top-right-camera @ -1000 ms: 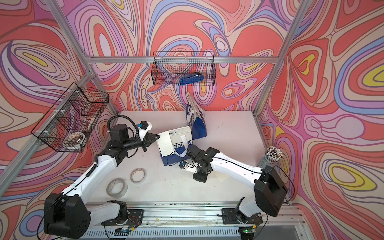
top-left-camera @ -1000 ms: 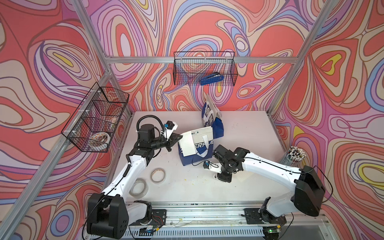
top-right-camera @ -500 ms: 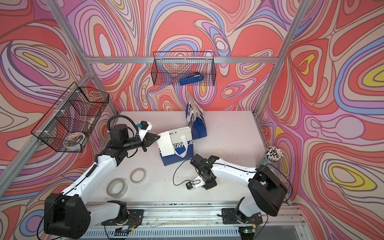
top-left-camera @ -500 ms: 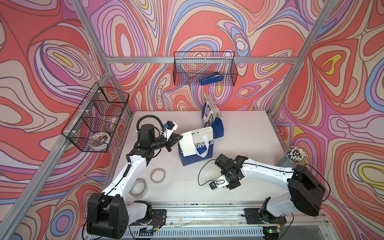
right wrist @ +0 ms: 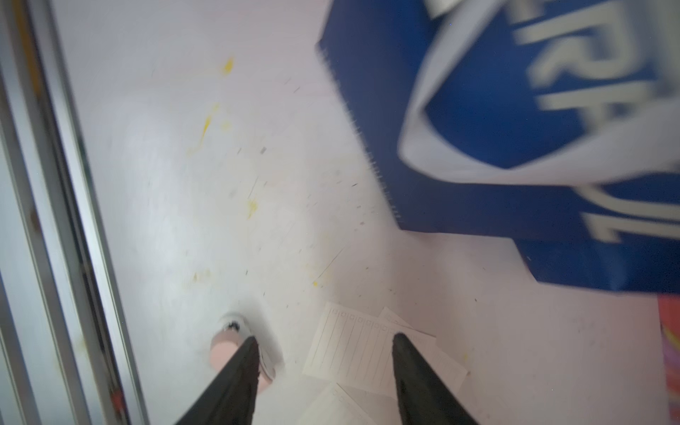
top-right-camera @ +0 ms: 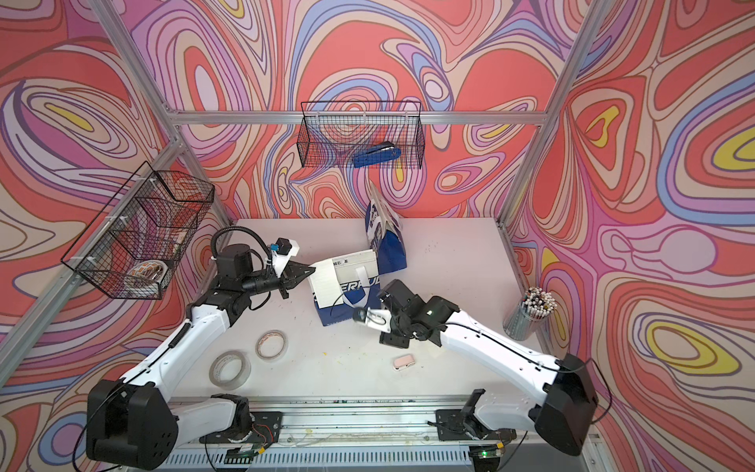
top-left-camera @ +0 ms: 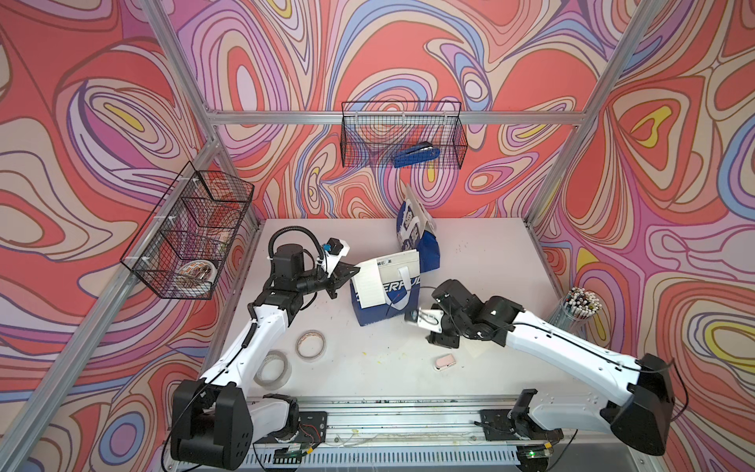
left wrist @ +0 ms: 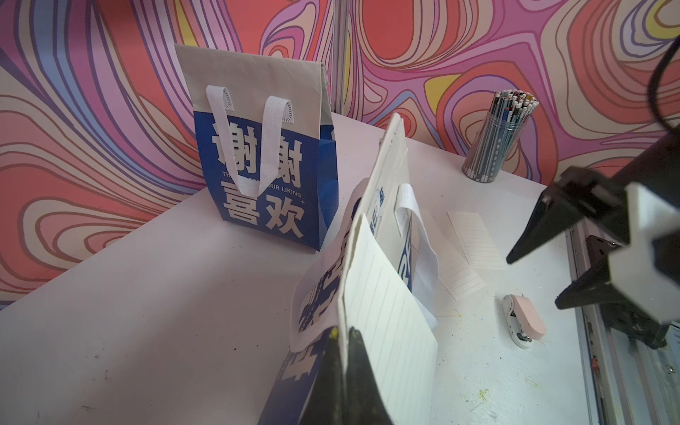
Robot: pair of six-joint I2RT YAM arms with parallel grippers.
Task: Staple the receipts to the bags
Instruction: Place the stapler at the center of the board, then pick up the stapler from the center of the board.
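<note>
Pinning a receipt (left wrist: 386,323) to the rim of the lettered bag (top-left-camera: 382,312), the left gripper (left wrist: 344,331) is clamped shut; the right gripper (right wrist: 323,336) is spread open in the air, well clear of the pink stapler (top-left-camera: 444,361) on the counter (top-left-camera: 347,384); apparently the stapler must be grasped next and carried to the pinched edge.

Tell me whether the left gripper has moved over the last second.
No. The left gripper keeps the same place relative to the side wire basket, shut on the receipt at the top edge of the tote bag.
</note>
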